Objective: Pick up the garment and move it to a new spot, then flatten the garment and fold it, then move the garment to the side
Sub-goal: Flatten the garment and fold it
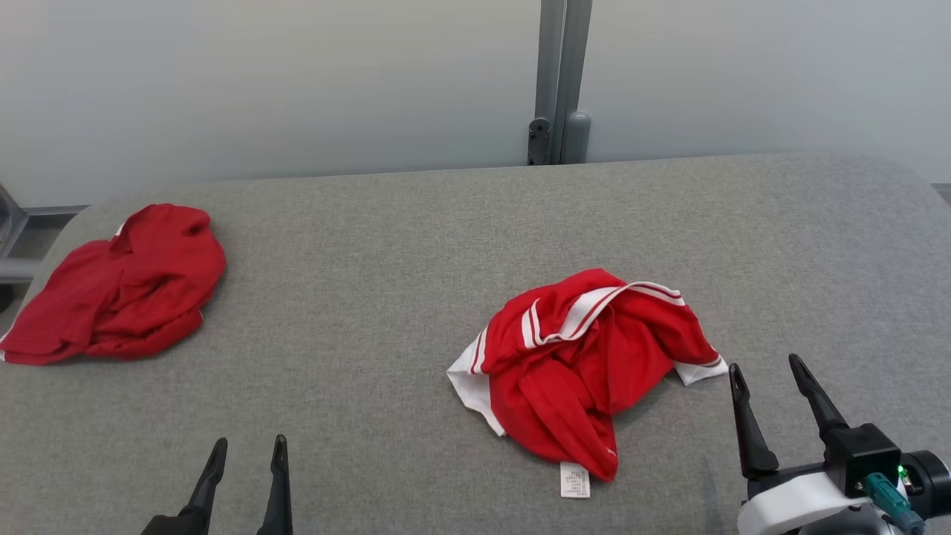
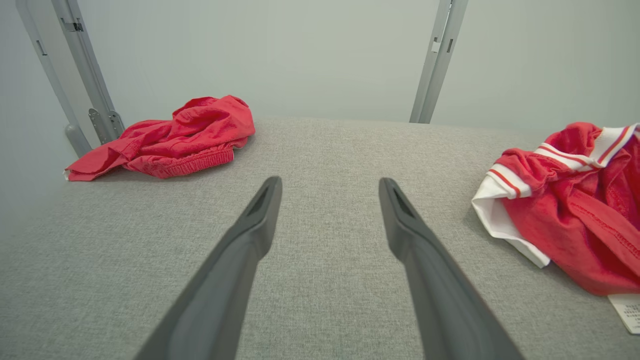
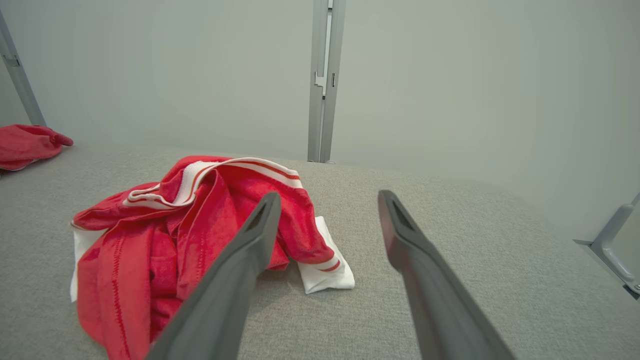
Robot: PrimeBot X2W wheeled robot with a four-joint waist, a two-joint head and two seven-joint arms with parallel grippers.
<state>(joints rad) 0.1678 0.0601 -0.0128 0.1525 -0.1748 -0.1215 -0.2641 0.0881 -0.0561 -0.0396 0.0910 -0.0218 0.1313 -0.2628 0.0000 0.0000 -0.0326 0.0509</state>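
Jersey lies mid-counter, a bit twd right & near edge. Shorts at left edge nr far-left corner, well apart from jersey. Right hand just right of jersey; left hand at near edge, btwn the two. Post behind far edge.

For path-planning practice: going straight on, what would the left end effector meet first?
Likely bare grey table, between the plain red garment and the striped garment; depth unclear.

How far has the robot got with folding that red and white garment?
Nothing looks done yet: the red and white garment lies crumpled on the grey table. Nothing is in hand: the left gripper and right gripper are open and empty, the right one beside it. Picking up, moving, flattening, folding and setting aside all remain.
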